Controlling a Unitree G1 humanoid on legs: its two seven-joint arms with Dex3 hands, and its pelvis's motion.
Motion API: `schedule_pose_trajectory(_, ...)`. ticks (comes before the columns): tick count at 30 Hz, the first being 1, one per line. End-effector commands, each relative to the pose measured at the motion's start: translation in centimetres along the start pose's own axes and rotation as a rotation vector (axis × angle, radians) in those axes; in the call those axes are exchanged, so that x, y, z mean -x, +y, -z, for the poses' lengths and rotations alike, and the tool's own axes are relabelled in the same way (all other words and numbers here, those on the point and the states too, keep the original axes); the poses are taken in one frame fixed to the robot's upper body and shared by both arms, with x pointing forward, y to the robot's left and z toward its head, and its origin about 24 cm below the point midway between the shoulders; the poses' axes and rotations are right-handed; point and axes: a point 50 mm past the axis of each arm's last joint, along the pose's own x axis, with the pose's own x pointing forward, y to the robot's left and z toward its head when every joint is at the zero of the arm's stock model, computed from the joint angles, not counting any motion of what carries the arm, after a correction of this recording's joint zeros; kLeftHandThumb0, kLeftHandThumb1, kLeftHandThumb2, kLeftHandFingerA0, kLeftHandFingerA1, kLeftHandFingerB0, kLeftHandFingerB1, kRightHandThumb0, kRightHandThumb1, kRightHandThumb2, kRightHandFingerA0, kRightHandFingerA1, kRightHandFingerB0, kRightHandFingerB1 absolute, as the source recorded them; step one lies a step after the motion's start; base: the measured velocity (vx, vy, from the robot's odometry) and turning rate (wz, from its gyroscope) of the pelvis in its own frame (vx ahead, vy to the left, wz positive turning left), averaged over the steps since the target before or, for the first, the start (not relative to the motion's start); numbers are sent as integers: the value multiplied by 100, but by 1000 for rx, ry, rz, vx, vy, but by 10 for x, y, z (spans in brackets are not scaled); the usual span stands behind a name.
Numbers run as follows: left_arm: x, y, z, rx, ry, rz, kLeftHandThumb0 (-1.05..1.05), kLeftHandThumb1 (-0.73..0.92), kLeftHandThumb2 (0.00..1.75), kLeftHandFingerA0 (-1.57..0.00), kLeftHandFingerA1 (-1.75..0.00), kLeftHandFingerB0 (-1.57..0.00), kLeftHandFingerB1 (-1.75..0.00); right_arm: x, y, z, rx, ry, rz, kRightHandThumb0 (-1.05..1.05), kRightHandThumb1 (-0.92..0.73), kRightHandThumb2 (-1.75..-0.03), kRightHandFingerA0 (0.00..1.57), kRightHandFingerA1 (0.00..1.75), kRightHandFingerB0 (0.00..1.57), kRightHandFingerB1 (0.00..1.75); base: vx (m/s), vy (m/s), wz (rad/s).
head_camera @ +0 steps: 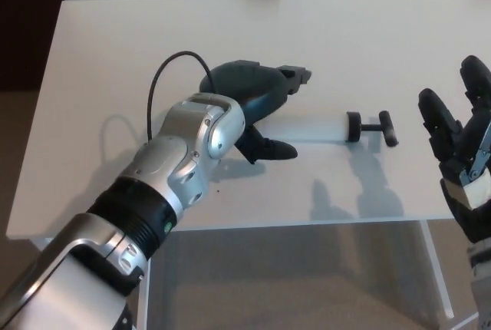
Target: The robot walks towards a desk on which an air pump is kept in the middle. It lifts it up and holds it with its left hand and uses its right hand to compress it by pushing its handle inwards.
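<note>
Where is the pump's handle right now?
In the head view the black T-handle sits right of centre over the white desk, at the pump tube's far end, between the left hand and the open right hand.
</note>
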Motion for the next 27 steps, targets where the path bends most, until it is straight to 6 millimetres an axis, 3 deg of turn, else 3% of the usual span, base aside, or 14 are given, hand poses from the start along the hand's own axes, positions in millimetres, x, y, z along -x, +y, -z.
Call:
schedule_pose_trajectory(1, 4, 14, 12, 72, 53, -15, -96, 54, 91, 0, 0, 0, 0, 5, -1, -16, 63, -75, -16, -84, -92, -70, 10, 26, 9, 22, 0, 0, 0)
schedule_pose_trajectory(3, 8, 22, 18, 81, 55, -23, -98, 55, 92, 0, 0, 0, 0, 9, 0, -22, 81, -91, -30, -84, -91, -70, 11, 26, 8, 22, 0, 0, 0)
schedule_pose_trajectory(4, 11, 29, 20, 91, 51, -33, -95, 54, 90, 0, 0, 0, 0, 11, 1, -25, 94, -105, -45, -88, -81, -114, 8, 30, 7, 18, 0, 0, 0)
schedule_pose_trajectory(10, 53, 67, 24, 164, -75, -237, -96, 56, 95, 0, 0, 0, 0, 38, -3, -40, 162, -138, -89, -83, -74, -111, 8, 38, 6, 24, 0, 0, 0)
schedule_pose_trajectory(11, 68, 78, 23, 173, -114, -276, -89, 64, 60, 0, 0, 0, 0, 44, -4, -46, 172, -153, -93, -82, -72, -112, 4, 42, 2, 27, 0, 0, 0)
schedule_pose_trajectory(13, 78, 85, 22, 173, -138, -298, -89, 64, 60, 0, 0, 0, 0, 47, -5, -51, 178, -163, -95, -82, -72, -112, 4, 42, 2, 27, 0, 0, 0)
schedule_pose_trajectory(14, 108, 95, 20, 169, -198, -340, -89, 56, 59, 0, 0, 0, -6, 54, -7, -62, 208, -185, -115, -84, -71, -113, 4, 42, 2, 26, 0, 0, 0)
schedule_pose_trajectory(15, 143, 100, 17, 163, -261, -372, -80, 46, 85, 0, 0, 0, -9, 64, -9, -76, 248, -214, -141, -82, -72, -114, 3, 42, 2, 25, 0, 0, 0)
schedule_pose_trajectory(16, 143, 100, 17, 163, -261, -372, -80, 46, 85, 0, 0, 0, -9, 64, -9, -76, 248, -214, -141, -82, -72, -114, 3, 42, 2, 25, 0, 0, 0)
schedule_pose_trajectory(18, 194, 100, 8, 141, -353, -400, -73, 43, 80, 0, 0, -3, -12, 78, -9, -94, 314, -260, -200, -79, -73, -115, 1, 37, 0, 23, 0, 0, 0)
schedule_pose_trajectory(20, 194, 100, 8, 141, -353, -400, -73, 43, 80, 0, 0, -3, -12, 78, -9, -94, 314, -260, -200, -79, -73, -115, 1, 37, 0, 23, 0, 0, 0)
schedule_pose_trajectory(24, 272, 90, 2, 190, -531, -439, -68, 42, 75, 0, 0, -3, -12, 100, -11, -117, 388, -316, -276, -89, -67, -110, 13, 48, 0, 25, 0, 0, 0)
schedule_pose_trajectory(25, 288, 86, 5, 239, -583, -429, -56, 34, 77, 0, -19, -4, -29, 108, -11, -119, 409, -315, -278, -89, -91, -69, 17, 31, 10, 23, 0, 0, 0)
schedule_pose_trajectory(27, 299, 84, 7, 271, -618, -424, -56, 34, 77, 0, -19, -4, -29, 113, -11, -121, 424, -314, -280, -89, -91, -69, 17, 31, 10, 23, 0, 0, 0)
